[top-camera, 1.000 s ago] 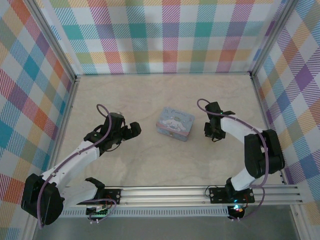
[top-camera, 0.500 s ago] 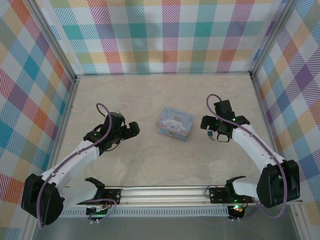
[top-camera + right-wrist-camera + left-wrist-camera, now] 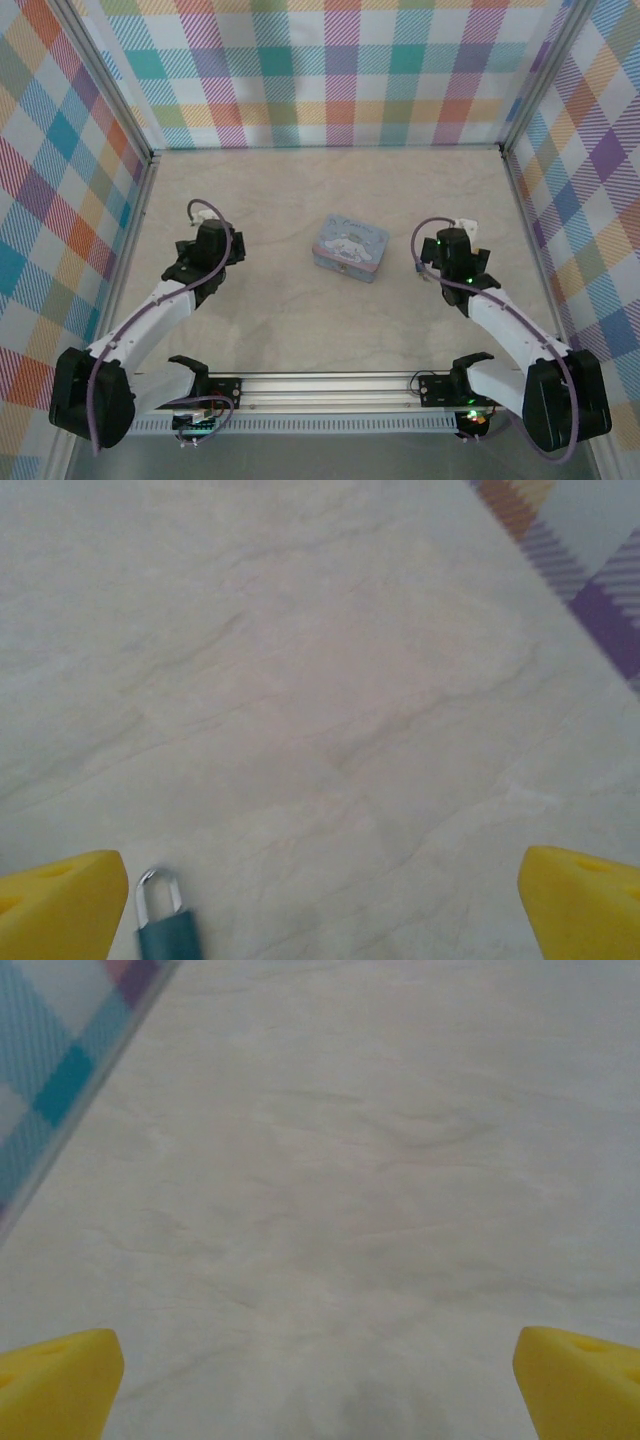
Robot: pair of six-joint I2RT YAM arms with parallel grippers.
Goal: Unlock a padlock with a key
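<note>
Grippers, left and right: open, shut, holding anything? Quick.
Left gripper: open, holding nothing.
Right gripper: open, holding nothing; the small teal padlock with a silver shackle lies on the pale marbled table beside one yellow fingertip.

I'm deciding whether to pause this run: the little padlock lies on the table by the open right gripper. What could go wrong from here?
The padlock lies flat, off-centre beside one finger of the open right gripper; closing may shove it aside. It is tiny and low, so a pinch could slip.
</note>
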